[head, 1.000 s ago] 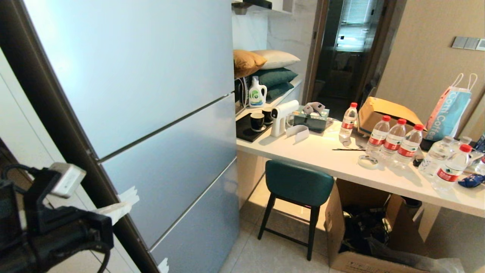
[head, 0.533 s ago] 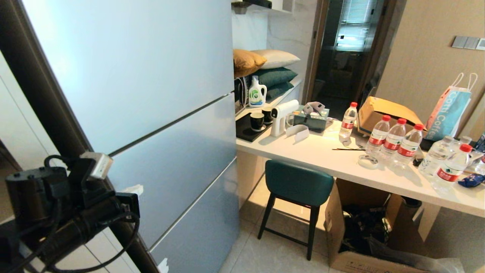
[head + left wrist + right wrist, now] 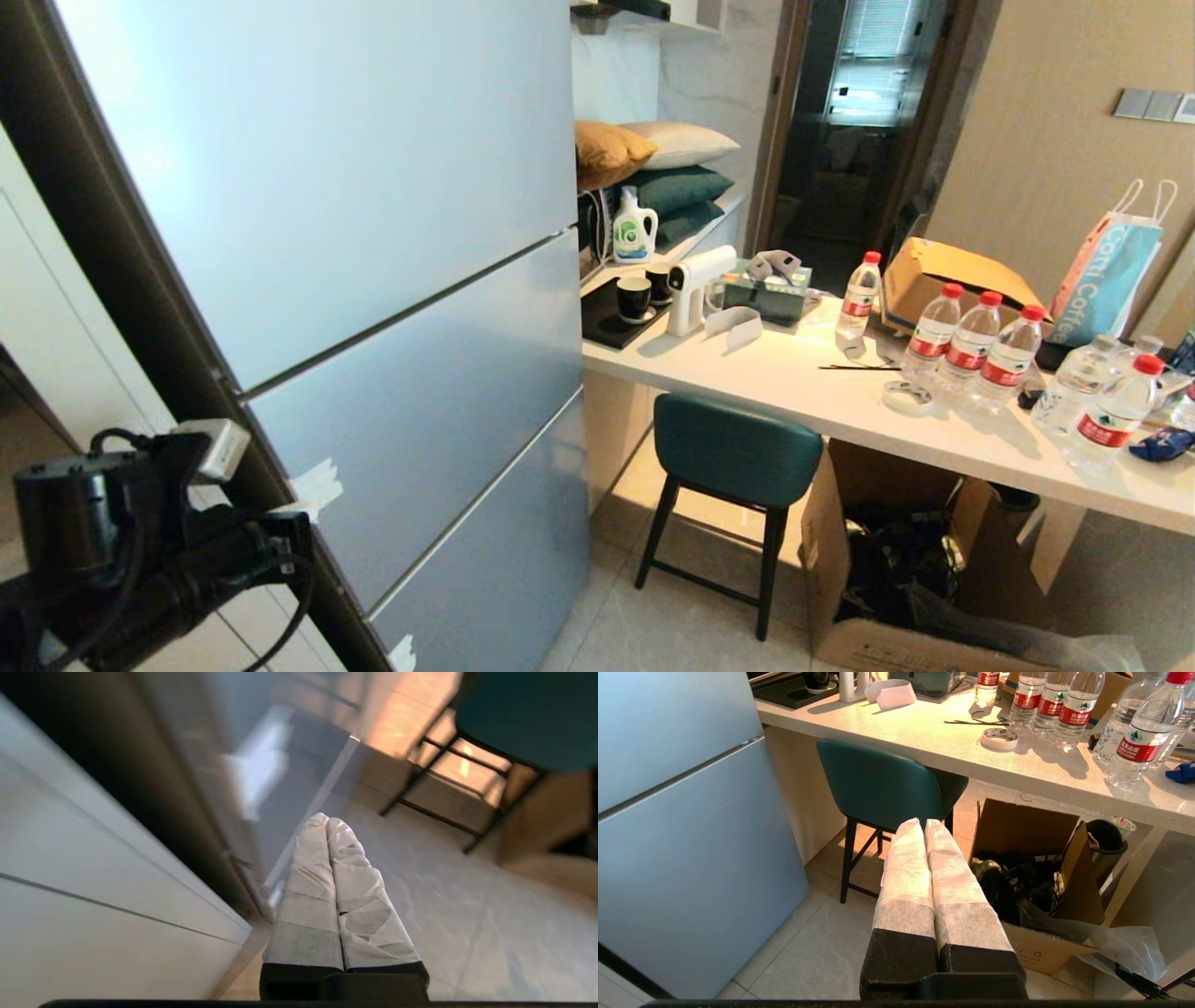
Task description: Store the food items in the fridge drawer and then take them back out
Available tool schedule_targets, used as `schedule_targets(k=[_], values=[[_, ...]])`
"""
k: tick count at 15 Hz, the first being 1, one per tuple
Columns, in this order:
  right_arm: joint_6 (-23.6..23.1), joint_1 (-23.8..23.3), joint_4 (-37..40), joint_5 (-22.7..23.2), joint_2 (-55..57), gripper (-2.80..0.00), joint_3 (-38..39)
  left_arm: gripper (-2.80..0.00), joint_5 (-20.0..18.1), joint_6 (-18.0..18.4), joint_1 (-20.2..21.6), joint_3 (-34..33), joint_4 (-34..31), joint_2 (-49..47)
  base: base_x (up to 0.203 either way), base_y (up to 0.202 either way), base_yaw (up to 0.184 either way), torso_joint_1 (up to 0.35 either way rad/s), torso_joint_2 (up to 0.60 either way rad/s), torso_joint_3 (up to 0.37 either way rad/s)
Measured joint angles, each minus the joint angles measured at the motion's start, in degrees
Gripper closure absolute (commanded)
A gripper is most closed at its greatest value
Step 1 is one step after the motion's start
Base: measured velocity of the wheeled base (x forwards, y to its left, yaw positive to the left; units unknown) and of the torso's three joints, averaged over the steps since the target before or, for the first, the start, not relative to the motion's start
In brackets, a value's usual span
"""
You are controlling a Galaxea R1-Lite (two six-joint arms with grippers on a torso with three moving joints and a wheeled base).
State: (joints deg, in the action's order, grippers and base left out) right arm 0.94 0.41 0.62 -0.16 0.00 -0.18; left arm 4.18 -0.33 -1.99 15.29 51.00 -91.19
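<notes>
While the fridge (image 3: pixel 355 280) stands closed with no food or drawer showing, left gripper (image 3: pixel 328 820) beside its dark edge, wrapped fingers pressed together on nothing, right gripper (image 3: pixel 922 823) likewise closed and empty, pointing toward green stool (image 3: pixel 882 781), cardboard box (image 3: pixel 1031 868).

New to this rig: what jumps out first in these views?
The big grey-blue fridge fills the left half of the head view, all its panels shut. At its dark left edge the left gripper points in with its white-wrapped fingers pressed together. To the right, a white counter carries a cluster of red-capped water bottles, with a teal stool tucked beneath.
</notes>
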Motion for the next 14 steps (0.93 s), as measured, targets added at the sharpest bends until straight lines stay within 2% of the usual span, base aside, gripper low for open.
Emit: schedule_targets(k=[2,7,12,14], values=[[0.0,0.0,0.0,0.0,0.0,0.00,0.0,0.00,-0.9,0.0,2.6,0.3,4.0,-3.6,0.000,0.000,0.000,0.000,0.00,0.000],[0.0,0.0,0.0,0.0,0.0,0.00,0.0,0.00,-4.0,0.3,8.2,0.4,19.3,-15.4,0.000,0.000,0.000,0.000,0.00,0.000],[-0.2,0.0,0.0,0.0,0.0,0.00,0.0,0.00,-9.3,0.4,15.0,0.4,20.4,-18.1,0.000,0.000,0.000,0.000,0.00,0.000],[-0.1,0.0,0.0,0.0,0.0,0.00,0.0,0.00,-10.3,0.5,16.7,-0.1,20.3,-17.8,0.000,0.000,0.000,0.000,0.00,0.000]])
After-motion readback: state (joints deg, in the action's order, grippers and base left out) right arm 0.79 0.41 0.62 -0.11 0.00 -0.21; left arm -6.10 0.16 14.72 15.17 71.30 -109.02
